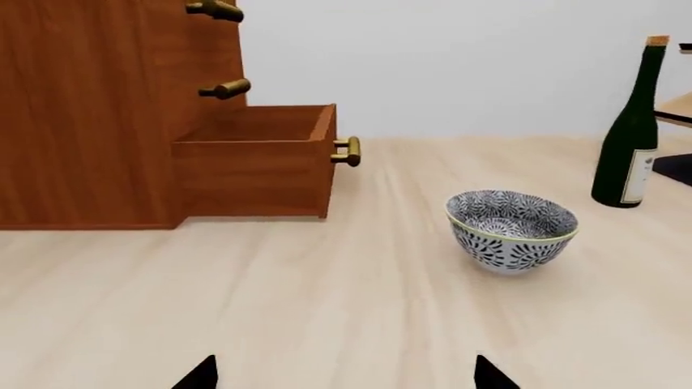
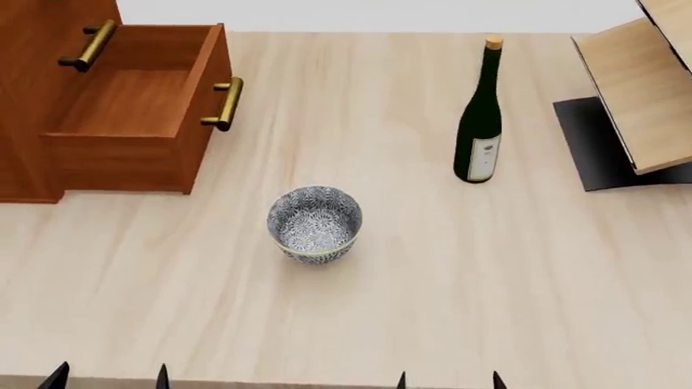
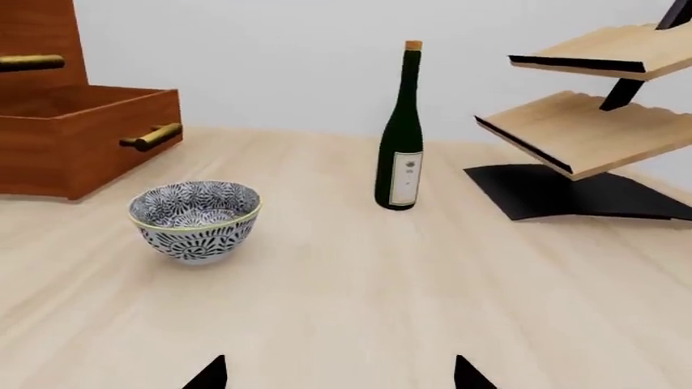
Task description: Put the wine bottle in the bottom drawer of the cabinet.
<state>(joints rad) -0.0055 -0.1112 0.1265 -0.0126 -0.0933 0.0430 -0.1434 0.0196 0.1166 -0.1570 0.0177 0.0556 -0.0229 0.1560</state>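
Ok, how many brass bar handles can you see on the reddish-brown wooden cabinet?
3: one on the open bottom drawer's front, and two on shut drawers above it. Higher ones may be out of view.

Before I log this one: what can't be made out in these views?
- Both grippers, left and right: only fingertips above the bottom edge in every view.
- Cabinet: top cut off in all views.
- Bottle label: print too small.
- Rack: cropped at the right edge, head and right wrist views.
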